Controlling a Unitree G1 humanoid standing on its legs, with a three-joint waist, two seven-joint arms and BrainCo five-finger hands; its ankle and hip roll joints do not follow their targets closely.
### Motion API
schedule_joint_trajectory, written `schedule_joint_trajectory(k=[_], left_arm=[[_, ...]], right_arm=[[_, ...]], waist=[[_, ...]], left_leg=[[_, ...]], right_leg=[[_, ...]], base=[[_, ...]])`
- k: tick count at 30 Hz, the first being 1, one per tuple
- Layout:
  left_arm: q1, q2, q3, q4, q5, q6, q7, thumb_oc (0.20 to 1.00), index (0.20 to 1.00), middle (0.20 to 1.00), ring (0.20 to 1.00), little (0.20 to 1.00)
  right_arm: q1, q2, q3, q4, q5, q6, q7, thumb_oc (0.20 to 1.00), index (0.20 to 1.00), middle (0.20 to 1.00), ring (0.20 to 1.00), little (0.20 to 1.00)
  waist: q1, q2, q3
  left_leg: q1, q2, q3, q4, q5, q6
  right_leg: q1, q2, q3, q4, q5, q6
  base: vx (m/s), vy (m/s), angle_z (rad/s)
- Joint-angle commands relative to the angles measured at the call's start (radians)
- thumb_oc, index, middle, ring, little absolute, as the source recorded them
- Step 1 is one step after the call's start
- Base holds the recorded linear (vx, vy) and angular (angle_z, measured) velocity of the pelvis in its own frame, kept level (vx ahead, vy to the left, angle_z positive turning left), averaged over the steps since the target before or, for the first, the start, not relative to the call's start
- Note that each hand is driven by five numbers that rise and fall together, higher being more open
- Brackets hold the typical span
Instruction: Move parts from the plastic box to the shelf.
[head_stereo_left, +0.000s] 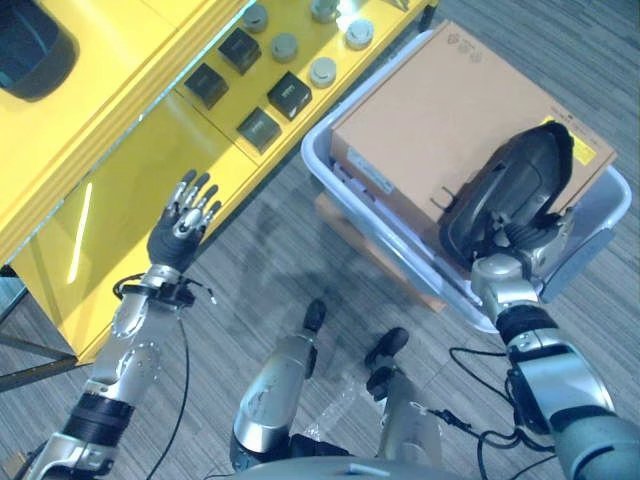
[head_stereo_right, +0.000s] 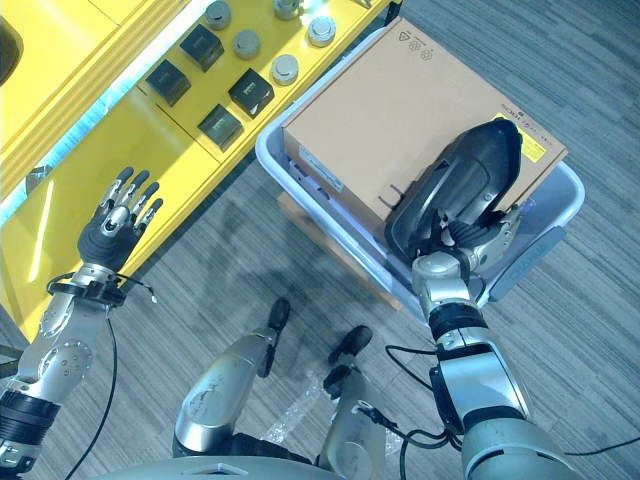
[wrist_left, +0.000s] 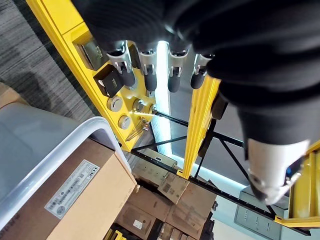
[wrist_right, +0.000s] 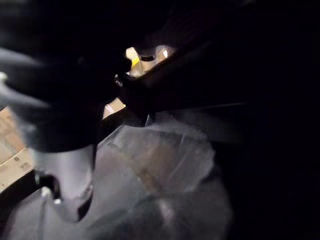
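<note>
Left eye view: yellow shelf across the upper left, its front edge slanting down toward the lower left; dark square parts and grey round parts in rows on it near the top centre. Pale plastic box at upper right, rim close beside the shelf's corner, a brown cardboard carton lying in it. Striped floor open between shelf and box. Left hand at centre left, raised before the shelf front, fingers straight and spread, holding nothing. Right hand at right, down in the box by the carton; fingers hidden, grip impossible to tell.

Left wrist view: straight fingertips apart from the shelf, parts beyond.

Right wrist view: dark, grey shell close.
</note>
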Motion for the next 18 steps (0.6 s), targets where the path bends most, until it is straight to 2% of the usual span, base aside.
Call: schedule_joint_trajectory(k=[1,6,7,8,18], left_arm=[[0.005,-0.022,0.003,-0.053,0.004,-0.058,-0.001,1.000,1.000,1.000,1.000,1.000],[0.000,-0.037,-0.004,-0.046,0.007,-0.059,-0.006,1.000,1.000,1.000,1.000,1.000],[-0.001,-0.038,-0.005,-0.048,0.010,-0.058,-0.005,1.000,1.000,1.000,1.000,1.000],[-0.003,-0.037,-0.007,-0.049,0.009,-0.059,-0.003,1.000,1.000,1.000,1.000,1.000],[-0.001,-0.038,-0.022,-0.055,0.004,-0.057,0.001,1.000,1.000,1.000,1.000,1.000]], right_arm=[[-0.015,-0.013,0.052,-0.006,0.022,-0.016,0.000,1.000,1.000,1.000,1.000,1.000],[-0.013,0.001,0.055,0.028,0.045,-0.028,0.007,1.000,1.000,1.000,1.000,1.000],[-0.012,0.000,0.055,0.032,0.049,-0.027,0.012,0.859,0.859,0.859,0.859,0.859],[-0.011,0.000,0.055,0.037,0.050,-0.031,0.013,0.200,0.200,0.200,0.200,0.200],[-0.007,-0.011,0.055,0.057,0.047,-0.044,0.018,0.200,0.200,0.200,0.200,0.200]], waist=[[0.016,0.013,-0.015],[0.014,0.019,-0.012],[0.014,0.019,-0.010],[0.013,0.020,-0.009],[0.007,0.020,-0.012]], left_leg=[[-0.114,-0.016,0.033,0.088,-0.051,-0.009],[-0.120,-0.018,0.034,0.090,-0.049,-0.009],[-0.122,-0.018,0.034,0.091,-0.049,-0.009],[-0.122,-0.018,0.034,0.092,-0.049,-0.009],[-0.113,-0.016,0.039,0.094,-0.052,-0.006]], right_leg=[[0.077,-0.053,0.063,-0.003,-0.068,0.107],[0.069,-0.057,0.065,0.002,-0.069,0.106],[0.068,-0.057,0.066,0.003,-0.069,0.106],[0.066,-0.058,0.066,0.004,-0.068,0.106],[0.066,-0.059,0.075,0.008,-0.067,0.104]], base=[[0.00,0.000,0.00],[0.00,0.000,0.00],[0.00,0.000,0.00],[0.00,0.000,0.00],[0.00,0.000,0.00]])
